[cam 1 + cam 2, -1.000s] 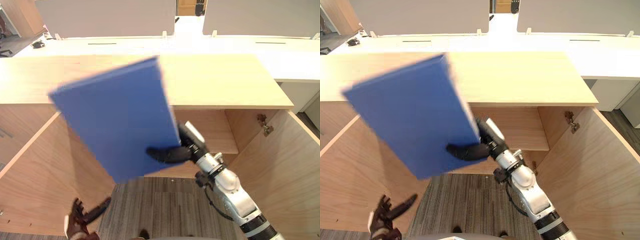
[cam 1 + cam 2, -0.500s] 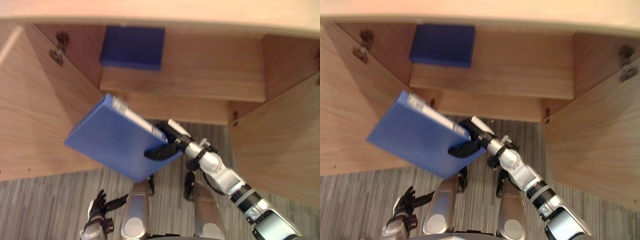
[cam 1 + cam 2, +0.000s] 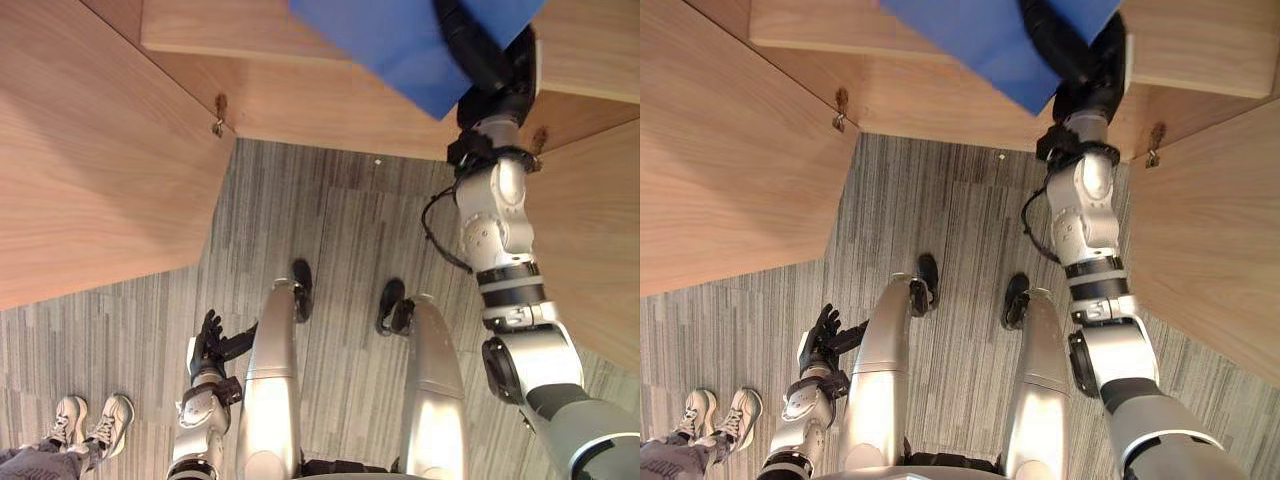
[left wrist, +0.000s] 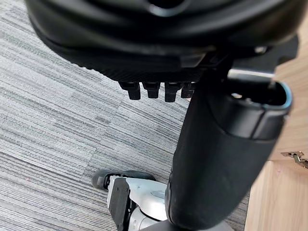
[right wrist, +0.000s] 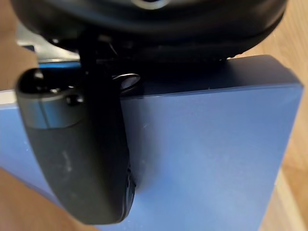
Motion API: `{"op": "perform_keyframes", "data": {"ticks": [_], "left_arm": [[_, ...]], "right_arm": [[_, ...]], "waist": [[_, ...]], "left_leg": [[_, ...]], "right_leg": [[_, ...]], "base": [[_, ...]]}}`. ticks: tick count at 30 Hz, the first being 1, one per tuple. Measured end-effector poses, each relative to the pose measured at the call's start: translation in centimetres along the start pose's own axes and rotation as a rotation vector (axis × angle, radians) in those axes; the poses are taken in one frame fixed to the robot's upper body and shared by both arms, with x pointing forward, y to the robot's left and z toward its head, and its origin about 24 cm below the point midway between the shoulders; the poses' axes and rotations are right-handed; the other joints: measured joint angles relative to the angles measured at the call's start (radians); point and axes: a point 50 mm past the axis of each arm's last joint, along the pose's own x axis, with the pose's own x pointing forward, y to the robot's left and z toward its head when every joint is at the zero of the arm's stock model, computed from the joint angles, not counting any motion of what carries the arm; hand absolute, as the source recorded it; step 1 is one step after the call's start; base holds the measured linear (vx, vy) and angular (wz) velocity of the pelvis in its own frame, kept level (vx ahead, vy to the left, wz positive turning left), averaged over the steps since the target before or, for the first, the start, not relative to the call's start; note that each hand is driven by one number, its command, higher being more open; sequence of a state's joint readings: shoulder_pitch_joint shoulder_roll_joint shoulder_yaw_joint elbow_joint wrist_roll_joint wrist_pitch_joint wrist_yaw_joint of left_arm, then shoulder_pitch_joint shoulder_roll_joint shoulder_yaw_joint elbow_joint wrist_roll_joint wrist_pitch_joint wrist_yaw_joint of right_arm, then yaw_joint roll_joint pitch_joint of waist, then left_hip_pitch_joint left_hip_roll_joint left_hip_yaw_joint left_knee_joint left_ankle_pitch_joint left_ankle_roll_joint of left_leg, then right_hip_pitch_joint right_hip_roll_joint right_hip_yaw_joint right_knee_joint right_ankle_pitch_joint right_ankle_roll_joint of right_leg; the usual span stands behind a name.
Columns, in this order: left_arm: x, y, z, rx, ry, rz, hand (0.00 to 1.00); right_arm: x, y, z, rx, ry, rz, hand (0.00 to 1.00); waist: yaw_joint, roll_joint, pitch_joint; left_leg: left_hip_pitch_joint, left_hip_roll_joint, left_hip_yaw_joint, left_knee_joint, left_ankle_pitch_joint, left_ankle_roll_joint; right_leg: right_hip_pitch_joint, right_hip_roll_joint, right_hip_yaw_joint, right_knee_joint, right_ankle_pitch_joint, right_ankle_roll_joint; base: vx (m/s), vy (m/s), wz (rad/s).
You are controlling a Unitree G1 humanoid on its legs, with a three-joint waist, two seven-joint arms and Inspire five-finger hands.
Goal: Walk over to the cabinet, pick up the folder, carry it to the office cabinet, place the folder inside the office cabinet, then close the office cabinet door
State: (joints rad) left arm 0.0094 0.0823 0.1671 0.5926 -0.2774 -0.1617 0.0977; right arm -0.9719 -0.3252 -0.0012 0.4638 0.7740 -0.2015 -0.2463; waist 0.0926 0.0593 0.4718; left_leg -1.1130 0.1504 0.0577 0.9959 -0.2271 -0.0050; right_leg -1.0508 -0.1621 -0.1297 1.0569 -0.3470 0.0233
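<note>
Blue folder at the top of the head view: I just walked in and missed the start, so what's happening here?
The robot's right hand holds the blue folder, thumb across its cover, raised at the shelf of the open wooden cabinet. Both doors stand open. The left hand hangs open, low over the carpet. A person's shoes show nearby.

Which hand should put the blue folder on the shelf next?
The right hand. Its thumb and fingers pinch the blue folder, held up by the shelf of the open cabinet. The left hand hangs low over the floor, open and holding nothing, far from the folder.
</note>
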Motion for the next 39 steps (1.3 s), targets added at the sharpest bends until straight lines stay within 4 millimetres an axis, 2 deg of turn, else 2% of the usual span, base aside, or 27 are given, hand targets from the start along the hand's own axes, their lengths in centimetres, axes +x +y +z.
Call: {"op": "perform_keyframes", "data": {"ticks": [2,3,9,13,16,21,26,29,31,33,35,38,39], "left_arm": [[0.2,-0.3,0.3,-0.014,-0.007,0.004,1.0],[0.4,-0.6,0.6,-0.027,-0.016,0.0,1.0],[0.7,-1.0,1.5,-0.037,-0.056,0.013,1.0],[0.8,-1.5,2.0,-0.065,-0.074,0.024,1.0],[0.8,-1.7,2.1,-0.082,-0.079,0.022,1.0],[0.8,-1.8,2.2,-0.085,-0.082,0.024,1.0],[0.9,-1.9,2.4,-0.091,-0.087,0.021,1.0],[1.0,-1.8,2.4,-0.102,-0.087,0.024,1.0],[1.0,-1.8,2.4,-0.104,-0.089,0.023,1.0],[1.1,-1.8,2.3,-0.1,-0.081,0.021,1.0],[1.1,-1.8,2.0,-0.091,-0.073,0.014,1.0],[1.1,-2.3,2.1,-0.078,-0.083,-0.025,1.0],[1.1,-2.5,2.1,-0.072,-0.088,-0.043,1.0]], "right_arm": [[0.6,-0.3,-0.2,0.052,0.026,-0.065,0.0],[1.2,-0.4,-0.2,0.101,0.042,-0.115,1.0],[2.3,0.2,0.5,0.319,0.051,-0.215,1.0],[3.2,0.2,1.6,0.438,0.031,-0.285,1.0],[3.8,0.6,2.9,0.501,-0.007,-0.287,1.0],[4.2,1.4,3.8,0.524,-0.035,-0.265,1.0],[4.2,1.5,3.8,0.512,-0.036,-0.249,1.0],[4.2,2.2,3.5,0.369,-0.023,-0.179,1.0],[4.3,2.4,3.1,0.19,0.001,-0.107,1.0],[4.3,2.7,2.3,0.038,0.046,-0.036,1.0],[3.8,3.1,0.6,-0.165,0.11,0.068,1.0],[3.6,3.1,-0.1,-0.34,0.146,0.168,1.0],[3.4,2.7,-0.8,-0.419,0.181,0.198,0.0]], "waist": [[0.003,0.0,0.0],[0.004,0.0,0.0],[-0.003,0.0,0.0],[0.003,0.0,-0.001],[0.007,0.0,-0.001],[0.006,0.002,-0.004],[0.004,0.002,-0.008],[0.0,0.001,-0.008],[-0.003,0.001,-0.01],[-0.008,0.001,-0.01],[-0.024,-0.001,-0.023],[-0.026,-0.002,-0.027],[-0.026,-0.002,-0.027]], "left_leg": [[-0.011,0.0,-0.01,0.003,0.0,-0.001],[-0.021,-0.001,-0.019,0.004,0.001,-0.002],[-0.029,-0.014,-0.024,-0.006,0.011,-0.006],[-0.038,-0.019,-0.03,-0.026,0.028,-0.02],[-0.048,-0.02,-0.037,-0.042,0.048,-0.012],[-0.039,-0.017,-0.038,-0.049,0.052,-0.009],[-0.012,-0.011,-0.035,-0.062,0.052,-0.01],[-0.004,0.0,-0.03,-0.07,0.052,-0.01],[0.004,0.002,-0.022,-0.076,0.052,-0.009],[0.024,0.001,-0.013,-0.088,0.052,-0.009],[0.043,0.001,-0.012,-0.106,0.052,-0.009],[0.049,0.002,-0.005,-0.117,0.052,-0.009],[0.055,0.002,-0.003,-0.123,0.052,-0.009]], "right_leg": [[-0.003,0.0,-0.012,0.001,-0.002,-0.003],[-0.006,-0.001,-0.021,0.001,-0.004,-0.005],[-0.011,-0.022,-0.037,0.003,-0.006,-0.008],[-0.017,-0.034,-0.054,-0.001,-0.005,-0.008],[-0.023,-0.035,-0.069,-0.011,0.004,-0.023],[-0.015,-0.033,-0.073,-0.019,0.006,-0.026],[0.013,-0.025,-0.073,-0.04,0.011,-0.025],[0.02,-0.013,-0.071,-0.063,0.024,-0.024],[0.025,-0.011,-0.065,-0.068,0.029,-0.023],[0.04,-0.012,-0.06,-0.077,0.031,-0.023],[0.06,-0.011,-0.064,-0.098,0.034,-0.022],[0.065,-0.011,-0.062,-0.112,0.038,-0.019],[0.073,-0.011,-0.065,-0.121,0.04,-0.018]], "base": [[-0.01,-0.047,0.07],[0.0,-0.033,0.09],[-0.03,-0.029,0.09],[-0.06,-0.045,0.11],[-0.03,-0.048,0.07],[0.0,-0.006,0.01],[-0.01,-0.001,-0.02],[-0.02,0.004,-0.14],[-0.01,0.006,-0.07],[0.0,0.0,-0.02],[0.0,0.0,0.0],[0.0,0.0,0.0],[0.0,0.0,0.0]]}}
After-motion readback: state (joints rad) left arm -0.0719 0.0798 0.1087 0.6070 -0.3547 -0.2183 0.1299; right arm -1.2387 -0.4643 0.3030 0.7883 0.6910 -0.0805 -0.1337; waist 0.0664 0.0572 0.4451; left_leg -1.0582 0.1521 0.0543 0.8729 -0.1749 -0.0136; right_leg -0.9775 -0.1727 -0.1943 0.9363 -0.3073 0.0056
